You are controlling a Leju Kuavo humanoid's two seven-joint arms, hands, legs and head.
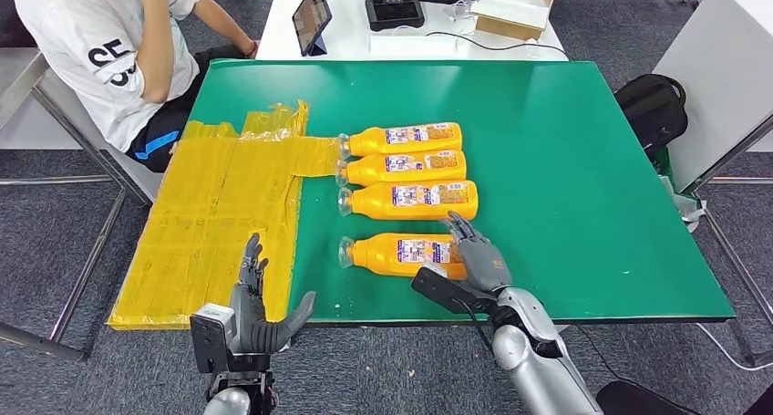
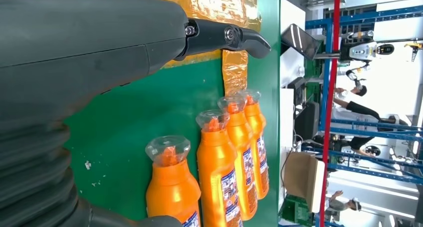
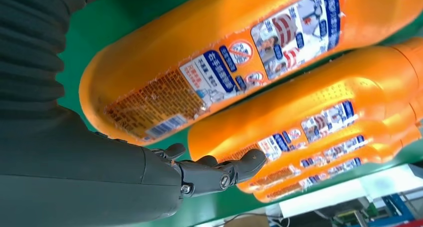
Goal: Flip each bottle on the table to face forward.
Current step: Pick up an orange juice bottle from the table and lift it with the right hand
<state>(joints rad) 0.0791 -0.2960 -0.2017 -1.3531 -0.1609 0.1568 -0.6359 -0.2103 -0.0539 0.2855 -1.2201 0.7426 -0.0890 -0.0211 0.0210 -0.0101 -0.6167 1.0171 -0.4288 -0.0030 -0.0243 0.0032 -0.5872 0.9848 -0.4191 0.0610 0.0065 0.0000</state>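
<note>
While four orange bottles lie in a row on our green table [image 1: 565,160], labels up, we judge little is left | nearest bottle [image 1: 401,253] lies just beside our right hand [image 1: 474,251], fingers spread, holding nothing | left hand [image 1: 260,310] open at the table's near edge | one yellow sheet [image 1: 210,223] beside them.

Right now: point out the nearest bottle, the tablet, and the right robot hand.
nearest bottle [image 1: 401,254], head view, on its label.
tablet [image 1: 311,15], head view, middle of its screen.
right robot hand [image 1: 480,255], head view, back of the hand, by the bottle's base.
</note>
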